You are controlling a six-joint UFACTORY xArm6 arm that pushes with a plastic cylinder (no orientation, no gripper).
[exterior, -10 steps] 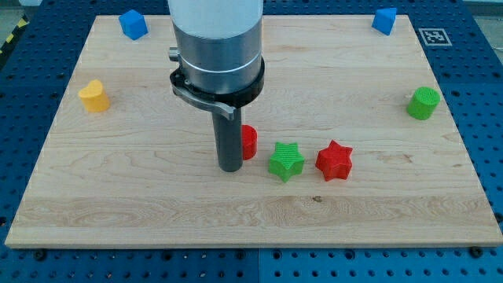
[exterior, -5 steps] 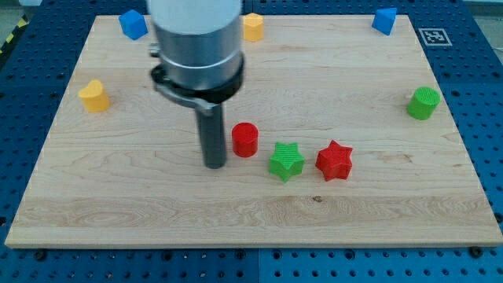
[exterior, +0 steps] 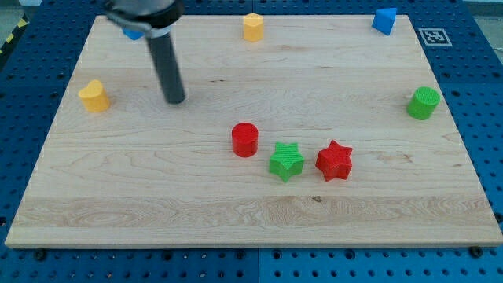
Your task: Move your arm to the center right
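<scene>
A pale wooden surface (exterior: 259,212) lies on a blue perforated bench (exterior: 479,94). A black-and-white marker (exterior: 434,36) sits at the view's top right; yellow-black tape (exterior: 11,35) runs top left.

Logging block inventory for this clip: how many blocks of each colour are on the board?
Red: 2, red cylinder and red star
Green: 2, green star and green cylinder
Yellow: 2, at and
Blue: 2, at and, mostly hidden
Total: 8
</scene>
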